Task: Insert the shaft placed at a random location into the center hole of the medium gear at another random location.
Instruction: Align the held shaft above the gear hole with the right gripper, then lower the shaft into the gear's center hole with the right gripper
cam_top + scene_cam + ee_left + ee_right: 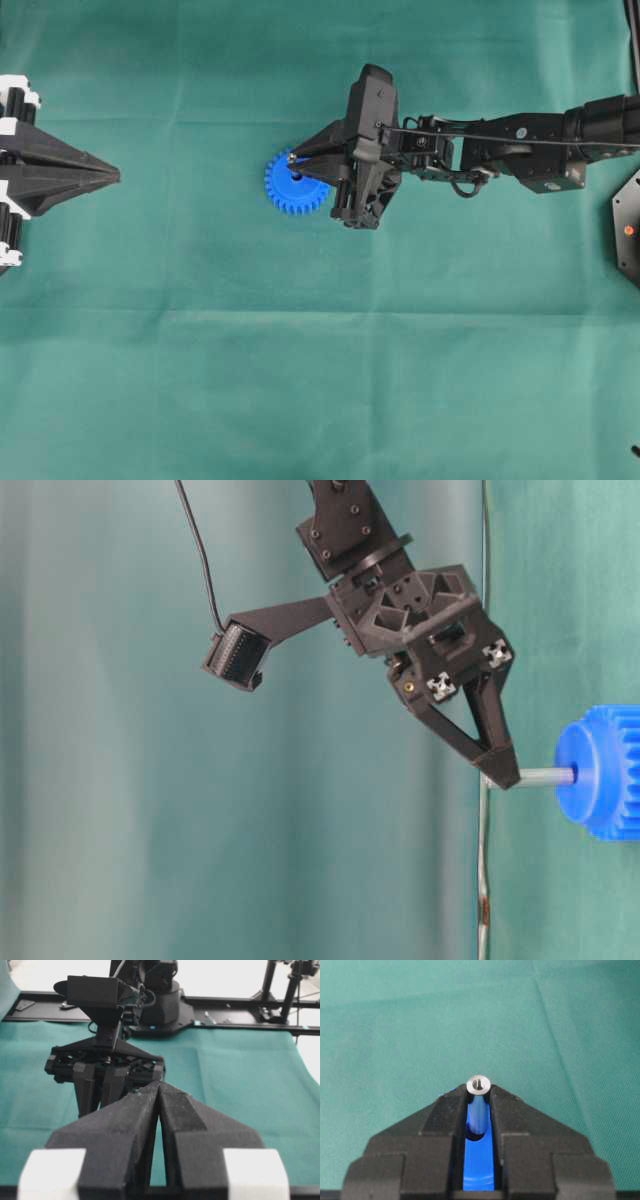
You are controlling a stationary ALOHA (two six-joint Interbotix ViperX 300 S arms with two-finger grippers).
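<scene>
- The right tool (291, 158) has its two fingers pinched on the pin (545, 776), gripping it at its upper end; in the right wrist view the round silvery end of the pin (478, 1083) sits between the fingertips (451, 1105).
- The gear (296, 183), bright blue with small teeth round its rim, lies flat on the green cloth of the counter (320, 380), a little left of the middle of the overhead view.
- In the table-level view, which shows the scene turned on its side, the free end of the pin meets the raised hub of the gear (600, 770) at the centre hole (572, 774); how far it has gone in cannot be told.
- The pin stands square to the face of the gear, in line with the hole.
- Seen from the right wrist camera, blue shows in the gap between the fingers directly below the pin.
- The right arm (520, 150) reaches in from the right edge of the overhead view, with its wrist camera (236, 655) held out to one side.
- The left tool (112, 176) rests at the left edge of the counter, well apart from the gear, its fingers brought together with only a thin slit between them and nothing in them (159, 1087).
</scene>
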